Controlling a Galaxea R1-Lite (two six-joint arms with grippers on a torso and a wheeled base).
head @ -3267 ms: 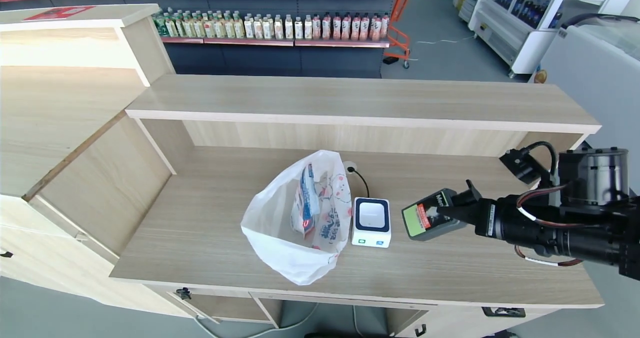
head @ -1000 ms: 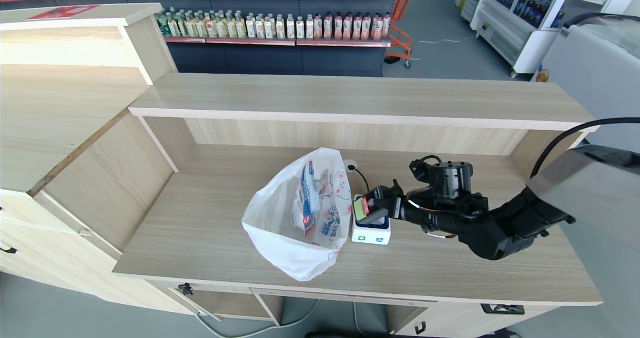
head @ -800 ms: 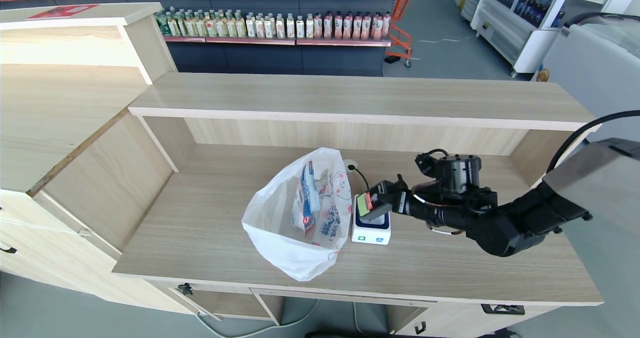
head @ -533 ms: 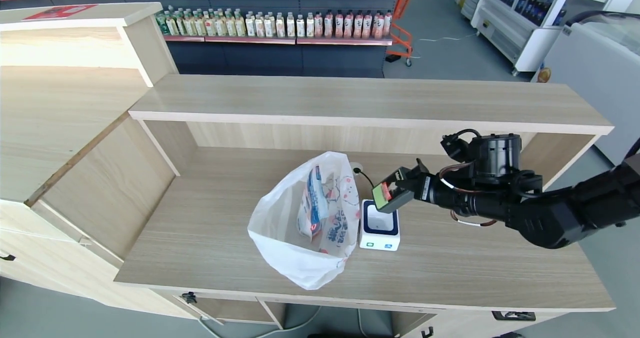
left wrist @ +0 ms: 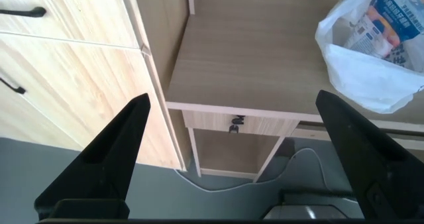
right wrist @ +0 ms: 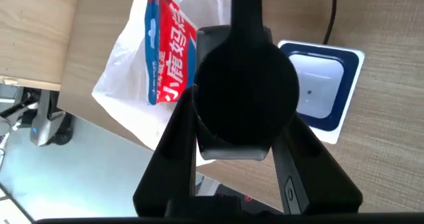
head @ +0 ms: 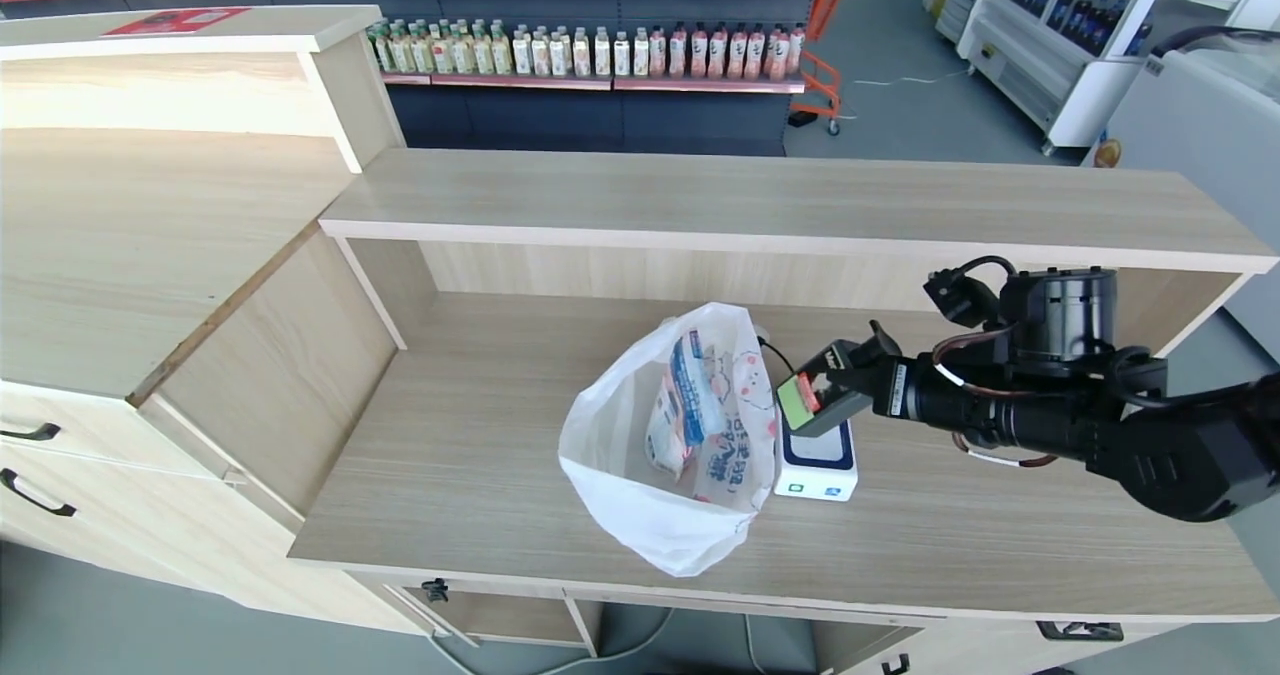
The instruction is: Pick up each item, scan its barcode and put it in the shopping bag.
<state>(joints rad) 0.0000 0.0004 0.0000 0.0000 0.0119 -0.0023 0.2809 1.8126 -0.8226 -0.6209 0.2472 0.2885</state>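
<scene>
The right gripper (head: 828, 395) is clenching a small dark box with a green-and-red label (head: 798, 402), holding it over the white, blue-topped barcode scanner (head: 822, 467) beside the white plastic shopping bag (head: 640, 515) on the light wooden counter (head: 470, 425). The left gripper (left wrist: 232, 101) is hanging released, fingers spread, near the counter's front edge.

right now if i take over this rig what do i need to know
Right hand: shut on a small box, held just above the scanner, beside the bag.
Left hand: open, empty, off the front corner of the counter.
Done: a packet is in the bag.
Left: I cannot tell whether the box has scanned; after that it goes into the bag.
</scene>
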